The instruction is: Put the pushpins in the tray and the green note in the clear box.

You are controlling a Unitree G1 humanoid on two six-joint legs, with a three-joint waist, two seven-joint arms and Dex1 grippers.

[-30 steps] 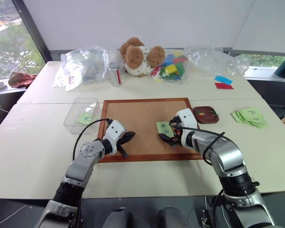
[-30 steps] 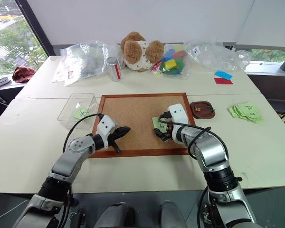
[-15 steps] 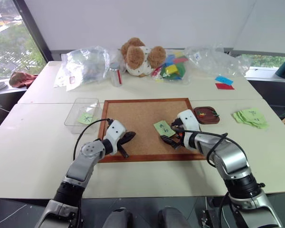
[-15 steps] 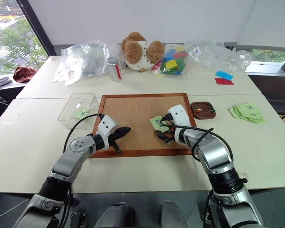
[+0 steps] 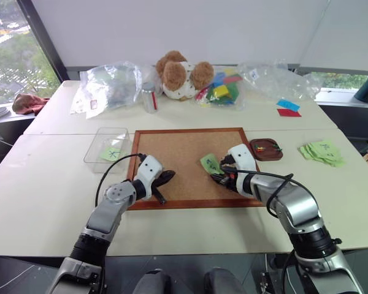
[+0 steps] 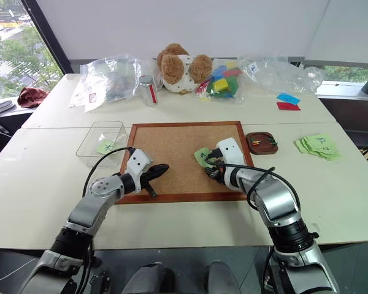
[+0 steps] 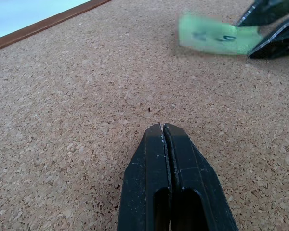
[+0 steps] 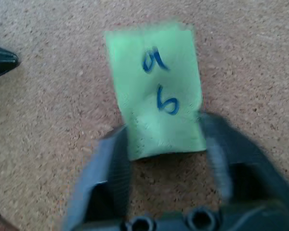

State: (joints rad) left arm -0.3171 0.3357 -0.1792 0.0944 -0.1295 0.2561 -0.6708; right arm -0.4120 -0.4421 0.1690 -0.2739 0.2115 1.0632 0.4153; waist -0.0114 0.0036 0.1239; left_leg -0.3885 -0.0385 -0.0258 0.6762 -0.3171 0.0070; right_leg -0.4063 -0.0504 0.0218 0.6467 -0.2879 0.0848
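The green note (image 8: 156, 86), marked "a 6" in blue, lies on the cork board (image 5: 178, 150). Its near end sits between the fingers of my right gripper (image 8: 164, 130), which press on its two side edges. From the left wrist the green note (image 7: 214, 37) looks slightly raised off the cork. My left gripper (image 7: 164, 126) is shut and empty over the board's near left part. The brown tray (image 5: 257, 154) stands just right of the board and holds red and green pushpins (image 5: 270, 146). The clear box (image 5: 98, 138) is left of the board.
A green slip marked X (image 5: 112, 153) lies in the clear box. A heap of green slips (image 5: 322, 151) sits far right. At the back are a teddy bear (image 5: 181, 72), plastic bags (image 5: 110, 82), a can (image 5: 149, 98), and blue and red cards (image 5: 288, 107).
My right gripper's fingers have drawn in from wide apart onto the note's edges, and the note has shifted a little. The left arm has kept still.
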